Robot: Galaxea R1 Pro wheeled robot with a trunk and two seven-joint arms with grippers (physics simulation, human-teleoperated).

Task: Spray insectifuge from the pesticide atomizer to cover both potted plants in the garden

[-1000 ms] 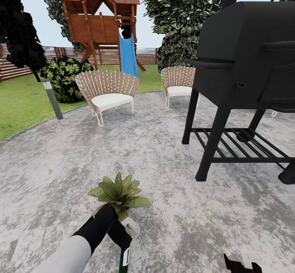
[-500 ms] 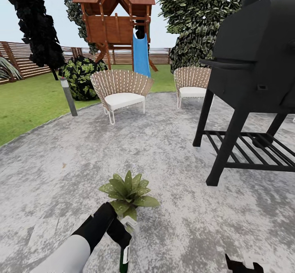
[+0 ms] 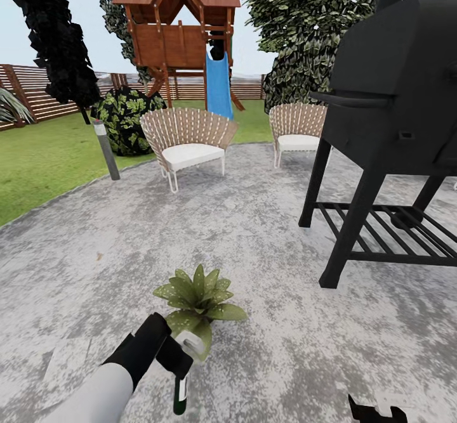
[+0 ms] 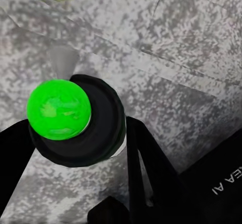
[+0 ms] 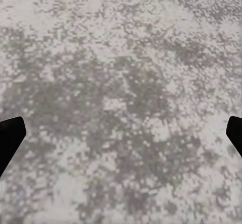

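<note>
Left gripper [image 3: 174, 363] holding the spray bottle [image 3: 182, 388] just short of a potted plant [image 3: 199, 296] on the stone patio [image 3: 266, 233].

The left arm reaches in from below, its black fingers closed around the dark green bottle, which hangs below the gripper with its pale spray head [image 3: 190, 342] up against the plant's near leaves. In the left wrist view the bottle [image 4: 75, 121] sits between the two black fingers [image 4: 151, 168], seen end on, with a bright green round spot at its middle. The right gripper [image 3: 376, 411] hangs low over bare patio, its two dark tips wide apart in the right wrist view and holding nothing. A black grill [image 3: 387, 106] stands to the right, two wicker chairs [image 3: 187, 137] further back at the edge of the lawn [image 3: 38, 163], with a wooden playhouse [image 3: 174, 26], its blue slide [image 3: 219, 87] and a slatted fence [image 3: 32, 90] behind.
</note>
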